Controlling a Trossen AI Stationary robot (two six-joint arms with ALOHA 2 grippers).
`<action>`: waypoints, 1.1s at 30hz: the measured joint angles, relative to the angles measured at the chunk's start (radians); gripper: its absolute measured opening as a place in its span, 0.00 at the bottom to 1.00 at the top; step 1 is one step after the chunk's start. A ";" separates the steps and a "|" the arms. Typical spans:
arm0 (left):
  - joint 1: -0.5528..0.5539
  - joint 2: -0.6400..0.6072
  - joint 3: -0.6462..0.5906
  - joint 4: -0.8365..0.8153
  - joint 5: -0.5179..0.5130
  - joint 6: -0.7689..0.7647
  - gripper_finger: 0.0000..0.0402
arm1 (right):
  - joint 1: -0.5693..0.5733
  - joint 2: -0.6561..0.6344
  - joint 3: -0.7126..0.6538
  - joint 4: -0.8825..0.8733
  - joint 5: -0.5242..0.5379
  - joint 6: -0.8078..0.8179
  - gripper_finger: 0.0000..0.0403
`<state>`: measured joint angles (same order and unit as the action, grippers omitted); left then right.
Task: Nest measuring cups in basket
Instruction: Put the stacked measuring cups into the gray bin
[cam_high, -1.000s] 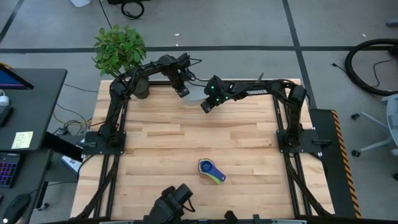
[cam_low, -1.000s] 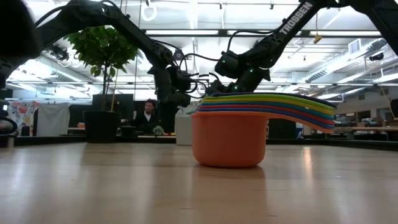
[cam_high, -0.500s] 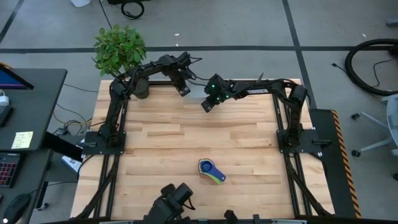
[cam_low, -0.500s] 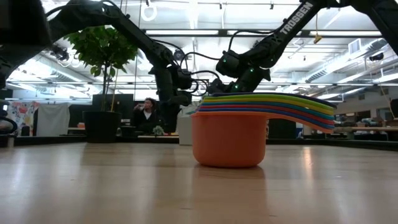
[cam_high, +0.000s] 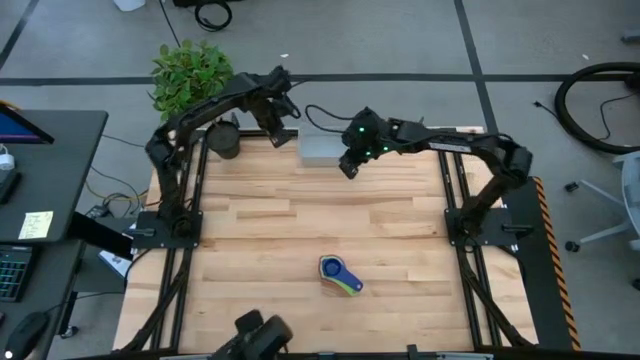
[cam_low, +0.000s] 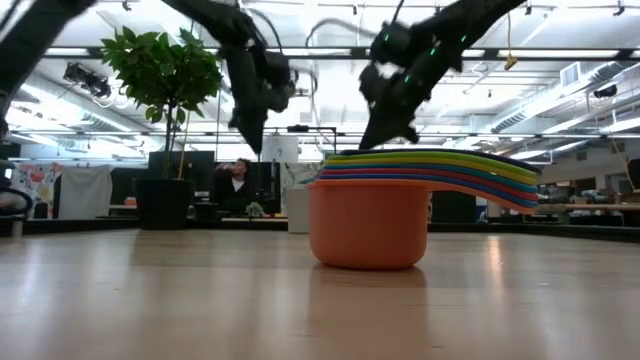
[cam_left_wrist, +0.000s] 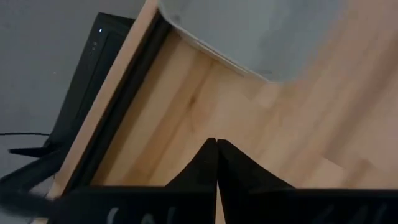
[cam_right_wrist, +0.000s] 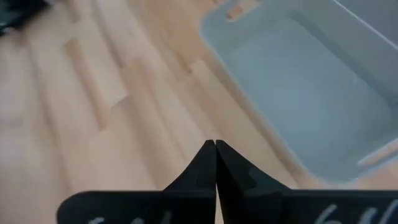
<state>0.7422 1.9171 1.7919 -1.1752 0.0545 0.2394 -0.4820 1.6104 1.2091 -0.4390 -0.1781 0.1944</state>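
Both grippers, left (cam_high: 283, 138) and right (cam_high: 347, 167), fingers pressed together, flank the far pale grey rectangular plastic basket (cam_high: 318, 150); nested bright plastic measuring cups (cam_high: 339, 274) sit near.

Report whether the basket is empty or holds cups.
Empty. The right wrist view shows the basket with a bare floor; the measuring cups sit stacked together on the table's near side, far from it.
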 joint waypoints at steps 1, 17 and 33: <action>-0.010 -0.027 0.000 -0.015 0.001 0.000 0.01 | 0.004 -0.026 0.000 -0.018 -0.007 -0.006 0.01; -0.325 -0.277 0.001 -0.255 0.176 -0.039 0.02 | 0.140 -0.200 0.000 -0.229 -0.401 0.073 0.21; -0.606 -0.275 0.001 -0.318 0.325 -0.315 0.27 | 0.419 -0.187 0.000 -0.280 -0.514 0.085 0.49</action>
<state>0.1358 1.6417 1.7924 -1.4930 0.3794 -0.0757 -0.0628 1.4235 1.2095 -0.7188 -0.6924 0.2791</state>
